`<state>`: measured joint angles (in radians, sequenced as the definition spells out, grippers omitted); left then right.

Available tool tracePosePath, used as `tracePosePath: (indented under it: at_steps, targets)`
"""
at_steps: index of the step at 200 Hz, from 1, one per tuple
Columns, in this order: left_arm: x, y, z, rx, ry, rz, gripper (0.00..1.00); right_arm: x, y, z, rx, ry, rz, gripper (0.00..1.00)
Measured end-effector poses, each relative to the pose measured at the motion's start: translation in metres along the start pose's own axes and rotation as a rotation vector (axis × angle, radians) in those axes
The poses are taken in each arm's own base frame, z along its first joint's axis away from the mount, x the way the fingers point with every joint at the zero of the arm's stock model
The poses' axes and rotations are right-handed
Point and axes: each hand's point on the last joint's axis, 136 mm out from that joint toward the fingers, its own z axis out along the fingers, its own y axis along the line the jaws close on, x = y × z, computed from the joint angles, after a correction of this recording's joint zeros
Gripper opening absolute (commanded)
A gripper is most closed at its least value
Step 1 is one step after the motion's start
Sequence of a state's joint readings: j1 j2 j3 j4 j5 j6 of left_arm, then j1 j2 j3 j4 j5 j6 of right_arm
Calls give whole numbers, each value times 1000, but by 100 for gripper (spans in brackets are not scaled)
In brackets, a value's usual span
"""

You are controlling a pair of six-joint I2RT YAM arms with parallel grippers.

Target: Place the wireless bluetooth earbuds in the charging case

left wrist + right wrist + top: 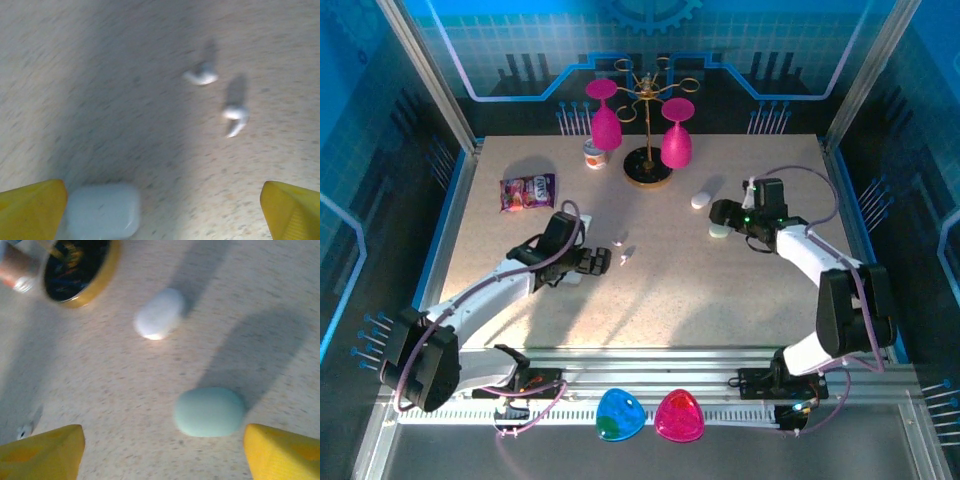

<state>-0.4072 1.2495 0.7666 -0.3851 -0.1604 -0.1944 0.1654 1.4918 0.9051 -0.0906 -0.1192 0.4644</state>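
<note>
The gold-footed glass stand [648, 170] at the back of the surface [720, 310] serves as the landmark. The two white earbuds [623, 247] lie loose on the bare surface on the near side of the stand, a little to its left, close together but not touching. In the left wrist view they show blurred, one [201, 76] beyond the other [235, 116]. The left end effector [600, 262] sits low just to the near left of them, its yellow fingers [30, 210] spread wide with nothing between them. A white case [102, 210] lies closed on the surface right beside one finger. To the near right of the stand, the right end effector [725, 218] also stands wide and grips nothing. A mint case [209, 411] rests closed on the surface between its fingers [280, 450], close to one of them and well apart from the other. A white pebble-shaped case [159, 313] lies between the mint case and the foot of the stand. Two pink glasses [677, 140] hang upside down on the stand, and a purple snack packet [527, 191] lies well to its left.
</note>
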Motion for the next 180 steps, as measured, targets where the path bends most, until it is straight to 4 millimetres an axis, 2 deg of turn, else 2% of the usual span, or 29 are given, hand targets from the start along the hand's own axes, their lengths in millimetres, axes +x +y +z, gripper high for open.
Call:
tracePosePath:
  at_steps: [28, 41, 51, 68, 89, 113, 128, 164, 180]
  targets:
    - [15, 34, 4, -98, 94, -190, 99, 17, 64, -9, -134, 8, -230, 87]
    - [23, 48, 8, -128, 123, -291, 95, 30, 96, -13, -212, 12, -348, 87]
    - [29, 59, 10, -145, 131, -369, 98, 41, 119, -16, -278, 8, -441, 88]
    - [44, 77, 14, -170, 149, -522, 99, 73, 155, -21, -386, 26, -615, 88]
    - [60, 93, 13, -178, 158, -688, 99, 114, 191, -20, -495, 58, -804, 89]
    - [61, 105, 8, -143, 115, -849, 99, 160, 223, -4, -586, 125, -971, 89]
    - [56, 110, 5, -118, 82, -920, 99, 180, 244, 10, -625, 155, -1045, 90]
    - [50, 112, 4, -66, 48, -997, 99, 211, 294, 44, -686, 166, -1159, 90]
    - [53, 114, 4, -55, 48, -1027, 99, 222, 309, 60, -696, 166, -1185, 90]
